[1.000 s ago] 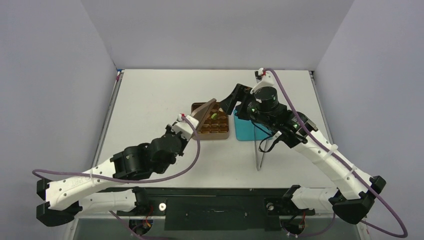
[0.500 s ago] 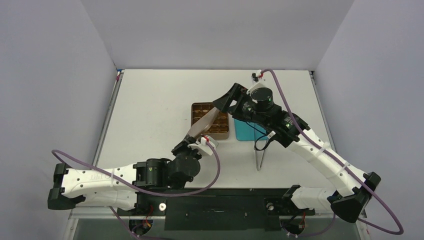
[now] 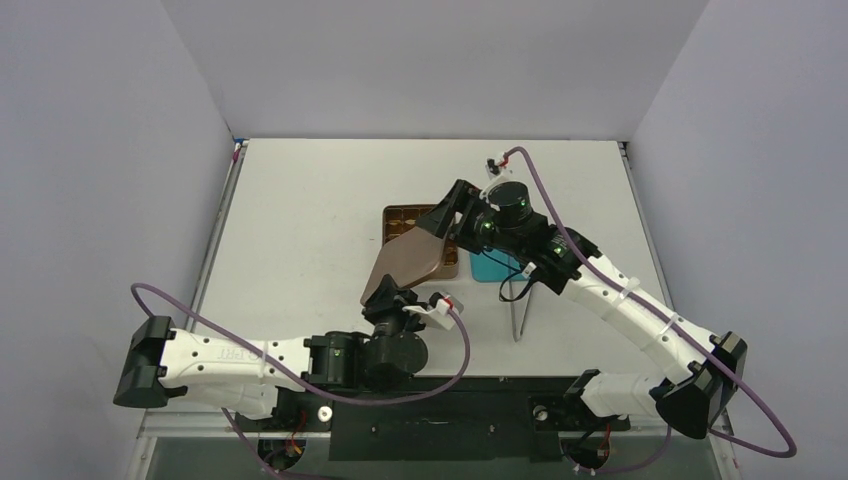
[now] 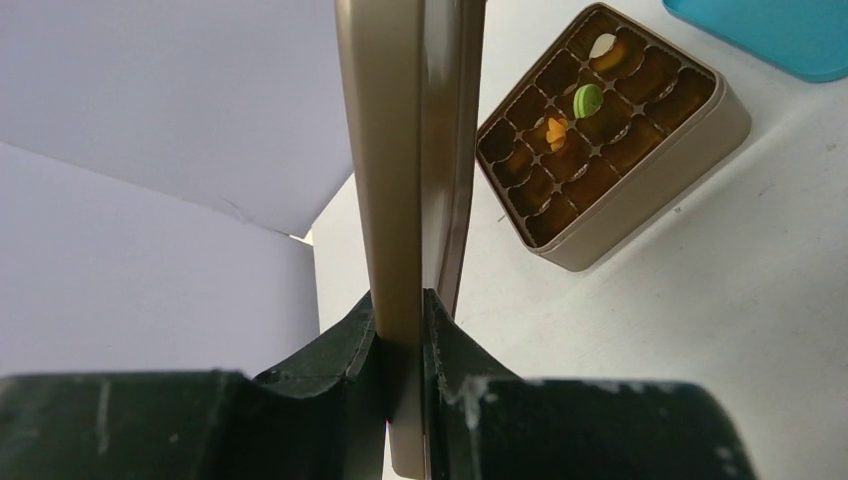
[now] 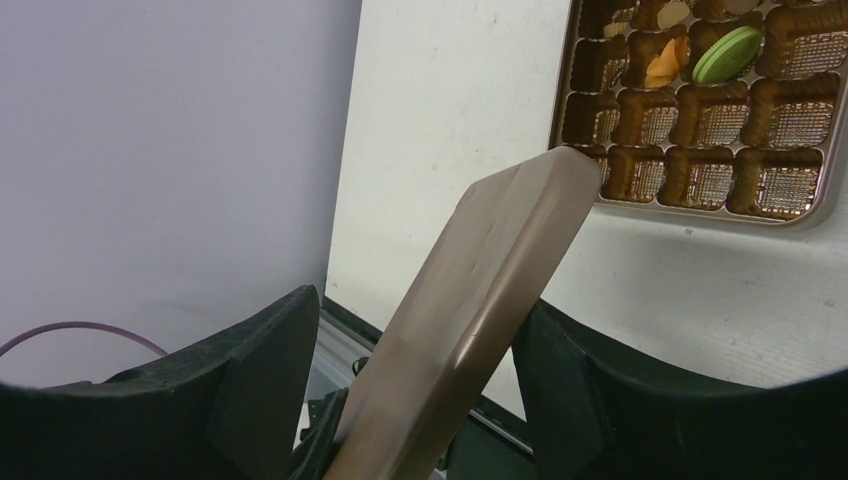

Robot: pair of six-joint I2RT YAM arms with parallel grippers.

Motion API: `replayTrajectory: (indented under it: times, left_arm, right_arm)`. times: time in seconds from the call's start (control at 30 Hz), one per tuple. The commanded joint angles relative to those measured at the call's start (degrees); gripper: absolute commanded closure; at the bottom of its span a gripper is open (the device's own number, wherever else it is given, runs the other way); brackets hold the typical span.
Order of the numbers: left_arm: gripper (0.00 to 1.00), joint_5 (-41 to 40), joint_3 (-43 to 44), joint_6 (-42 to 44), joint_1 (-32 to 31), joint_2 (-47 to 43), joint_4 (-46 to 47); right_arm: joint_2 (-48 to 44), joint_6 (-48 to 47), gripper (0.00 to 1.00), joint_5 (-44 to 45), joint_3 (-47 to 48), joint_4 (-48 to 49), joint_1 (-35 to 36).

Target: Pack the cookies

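The left jaws, clenched on the lid [image 3: 408,258], have pulled back nearward, leaving its far end between the released right jaws, seemingly a handover before covering the tin [image 4: 650,190] of cookies [image 4: 587,99].

The lid [image 4: 400,200] in my left claw [image 4: 402,332] looks like thin metal, bronze-brown, with a smooth satin sheen and soft highlights. The claw's fingers [image 4: 310,360] are matt black plastic, scuffed with pale scratches. The tin [image 4: 650,205] has a smooth, metallic-looking beige wall. Its inner tray [image 5: 700,180] looks like glossy gold-brown plastic with ribbed cell floors. The cookies [image 5: 727,52] look matt and dry. The table [image 4: 720,330] is matt white, faintly speckled. The blue tray [image 4: 770,30] looks like smooth plastic.
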Motion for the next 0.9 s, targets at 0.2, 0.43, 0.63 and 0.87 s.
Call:
replayTrajectory:
  times: [0.2,0.43,0.63,0.87]
  left_arm:
    - [1.00,-4.7,-0.8,5.8,-1.7,0.2,9.4]
    - [0.99,-5.5,-1.2,5.9,-3.5,3.0,9.2]
    - [0.73,-5.2,-1.9,3.7,-4.4,3.4,8.5]
    - [0.42,-3.5,-2.1,0.2,-4.6,1.7,5.7]
  right_arm:
    - [0.1,-0.7,0.52,-3.8,-2.6,3.4,-0.3]
    - [-0.4,-0.9,0.73,-4.7,-3.9,3.7,-0.5]
    - [-1.0,-1.0,0.90,-5.2,-4.4,3.9,-1.0]
    - [-1.7,-1.1,1.00,-5.7,-4.4,4.3,-2.1]
